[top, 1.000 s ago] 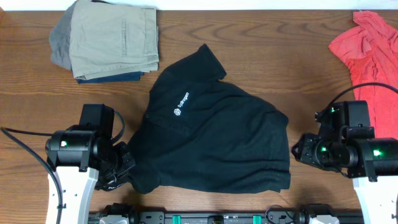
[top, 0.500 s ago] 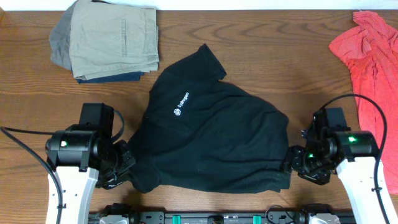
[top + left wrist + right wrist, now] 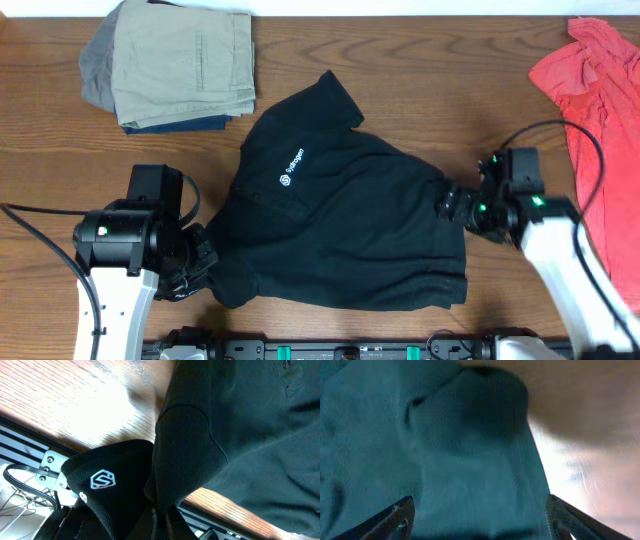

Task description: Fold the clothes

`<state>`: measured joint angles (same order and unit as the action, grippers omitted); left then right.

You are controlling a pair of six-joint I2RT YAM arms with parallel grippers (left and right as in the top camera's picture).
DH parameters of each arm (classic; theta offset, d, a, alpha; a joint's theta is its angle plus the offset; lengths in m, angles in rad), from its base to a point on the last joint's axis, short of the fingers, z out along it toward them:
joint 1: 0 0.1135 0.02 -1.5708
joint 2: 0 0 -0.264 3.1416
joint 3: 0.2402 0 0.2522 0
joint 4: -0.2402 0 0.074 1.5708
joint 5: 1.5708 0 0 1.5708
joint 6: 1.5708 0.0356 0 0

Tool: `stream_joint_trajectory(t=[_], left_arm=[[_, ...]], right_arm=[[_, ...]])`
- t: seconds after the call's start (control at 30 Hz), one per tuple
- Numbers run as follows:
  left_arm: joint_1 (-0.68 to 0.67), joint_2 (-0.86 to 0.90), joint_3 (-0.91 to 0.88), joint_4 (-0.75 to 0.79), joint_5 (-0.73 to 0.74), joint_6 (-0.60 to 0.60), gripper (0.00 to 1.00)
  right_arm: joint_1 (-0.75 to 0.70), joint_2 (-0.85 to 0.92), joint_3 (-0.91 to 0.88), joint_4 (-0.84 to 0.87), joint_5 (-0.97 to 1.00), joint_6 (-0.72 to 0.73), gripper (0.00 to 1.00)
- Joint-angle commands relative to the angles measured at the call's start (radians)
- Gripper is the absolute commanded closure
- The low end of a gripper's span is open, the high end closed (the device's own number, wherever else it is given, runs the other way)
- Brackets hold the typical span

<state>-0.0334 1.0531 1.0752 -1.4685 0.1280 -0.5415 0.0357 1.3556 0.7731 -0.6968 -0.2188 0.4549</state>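
The clothes, one black shirt (image 3: 340, 220) with a small white logo (image 3: 291, 170), lie spread and rumpled at the table's middle. My left gripper (image 3: 205, 266) is shut on the shirt's front-left corner. The left wrist view shows that fabric (image 3: 185, 450) bunched and pinched between the fingers of the left gripper (image 3: 162, 517). My right gripper (image 3: 452, 203) hovers open at the shirt's right edge. In the right wrist view the right gripper (image 3: 477, 515) has its fingers (image 3: 400, 519) spread wide over the cloth (image 3: 470, 450), with nothing held.
A folded pile of khaki, grey and navy garments (image 3: 180, 62) sits at the back left. A coral-red shirt (image 3: 592, 80) lies at the back right. The arms' mounting rail (image 3: 350, 350) runs along the table's front edge.
My right arm has swung from beside the shirt's front-right corner back and left onto its right edge, and its jaws have widened. The left gripper has stayed put, shut on the corner.
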Motion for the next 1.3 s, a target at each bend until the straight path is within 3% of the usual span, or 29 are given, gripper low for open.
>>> stream_joint_trajectory(t=[0.0,0.27,0.5,0.7,0.73,0.87,0.97,1.27], left_arm=[[0.003,-0.002,0.013,-0.003,-0.005,0.018,0.94],[0.003,-0.002,0.013,-0.003,-0.005,0.018,0.94],[0.003,-0.002,0.013,0.028,-0.005,0.018,0.94],[0.003,-0.002,0.013,0.029,-0.005,0.018,0.94],[0.003,-0.002,0.013,0.027,-0.005,0.018,0.94],[0.003,-0.002,0.013,0.030,-0.005,0.018,0.94],[0.003,-0.002,0.013,0.038,-0.005,0.017,0.94],[0.003,-0.002,0.013,0.050,-0.005,0.017,0.94]], right_arm=[[-0.027,0.144,0.120,0.012,0.021,-0.049,0.17],[-0.103,0.423,0.396,-0.028,0.026,-0.075,0.21],[-0.095,0.580,0.415,-0.018,-0.153,-0.125,0.26],[-0.075,0.685,0.415,-0.017,-0.175,-0.131,0.30],[-0.073,0.692,0.415,-0.013,-0.175,-0.131,0.32],[-0.074,0.692,0.417,0.000,-0.176,-0.123,0.74],[-0.074,0.692,0.418,0.003,-0.178,-0.109,0.99],[-0.100,0.692,0.484,-0.012,-0.175,-0.102,0.99]])
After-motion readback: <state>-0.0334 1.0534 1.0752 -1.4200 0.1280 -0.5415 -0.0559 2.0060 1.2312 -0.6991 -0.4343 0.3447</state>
